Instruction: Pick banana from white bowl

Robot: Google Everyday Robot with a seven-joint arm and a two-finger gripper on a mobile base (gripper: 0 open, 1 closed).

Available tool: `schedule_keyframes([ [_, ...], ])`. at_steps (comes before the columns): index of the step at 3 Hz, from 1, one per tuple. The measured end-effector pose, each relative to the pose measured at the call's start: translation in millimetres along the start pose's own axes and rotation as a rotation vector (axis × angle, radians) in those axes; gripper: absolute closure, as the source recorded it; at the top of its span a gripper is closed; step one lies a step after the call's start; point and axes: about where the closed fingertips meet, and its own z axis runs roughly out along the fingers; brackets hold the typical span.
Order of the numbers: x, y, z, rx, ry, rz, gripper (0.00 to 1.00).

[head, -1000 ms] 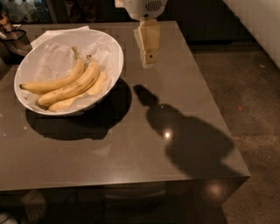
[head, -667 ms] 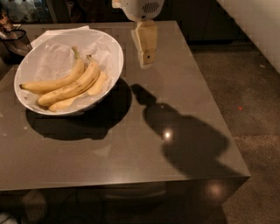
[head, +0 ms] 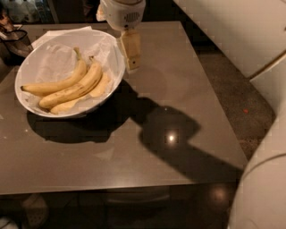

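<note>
The white bowl (head: 115,85), wide and lined with crinkled paper, stands on the left of the brown table (head: 178,89). Several bananas lie in it. The banana (head: 73,89) is the long, thick middle one with dark streaks. A slimmer curved banana (head: 53,85) lies behind it and a paler short one (head: 102,86) lies in front. My gripper (head: 131,53) hangs from its white wrist (head: 123,12) just right of the bowl's right rim, above the table, holding nothing.
A dark object (head: 13,38) stands at the table's far left corner. Part of my white arm shows at the upper right. A white rounded body (head: 263,192) fills the lower right corner. The table's front edge runs near the bottom.
The gripper has moved left and now hangs close beside the bowl's right rim. The white body has come into the lower right.
</note>
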Motion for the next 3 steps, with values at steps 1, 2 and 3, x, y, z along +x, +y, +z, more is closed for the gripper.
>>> schedule_keyframes([
  [1, -5.5, -3.2, 14.6, -0.022, -0.02, -0.005, 0.0],
  [2, 19.0, -11.0, 10.7, -0.012, -0.009, 0.044, 0.0],
  [3, 16.5, -13.3, 7.8, 0.003, -0.027, 0.04, 0.0],
])
